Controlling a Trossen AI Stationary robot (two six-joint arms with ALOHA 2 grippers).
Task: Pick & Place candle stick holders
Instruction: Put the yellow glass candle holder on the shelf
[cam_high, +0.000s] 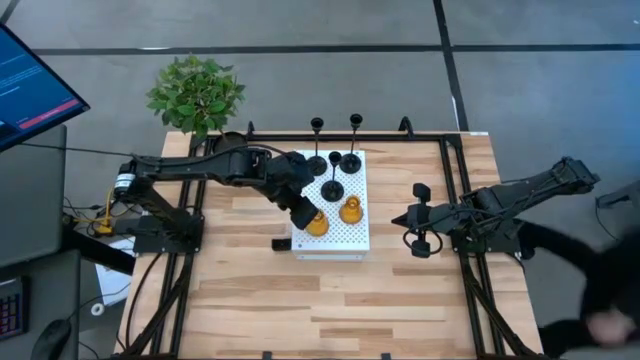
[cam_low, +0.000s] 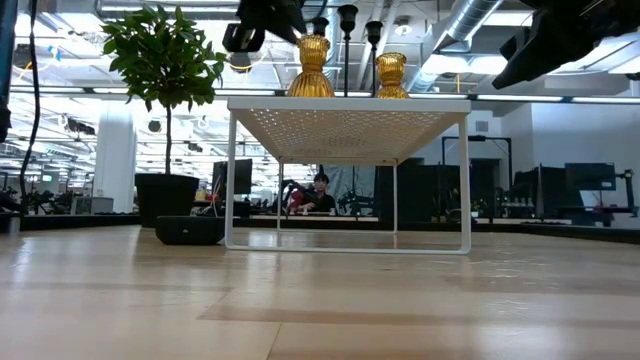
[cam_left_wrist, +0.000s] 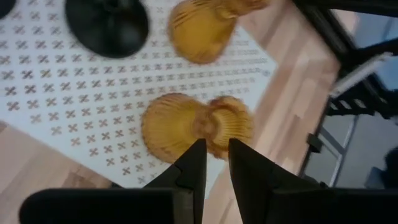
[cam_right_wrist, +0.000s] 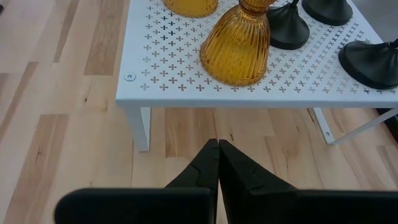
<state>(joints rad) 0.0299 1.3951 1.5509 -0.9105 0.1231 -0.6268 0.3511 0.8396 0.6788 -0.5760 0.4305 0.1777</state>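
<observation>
A white perforated stand at the table's middle carries three black stemmed holders and two amber holders, all upright on their bases. My left gripper is over the stand's near left part. It is slightly open, its fingertips near the upper cup of the left amber holder. The right amber holder stands just beside it. My right gripper is shut and empty, right of the stand and above the table. My left gripper's two fingertips stand by the left amber holder's upper cup, coming slanting from above and from the table's left. I cannot tell whether they touch it. The holder stands upright with its base on the stand.
A potted green plant stands at the table's far left corner. A small black box lies on the table at the stand's near left leg. A person's arm shows past the table's near right edge. Bare wood lies toward the near edge.
</observation>
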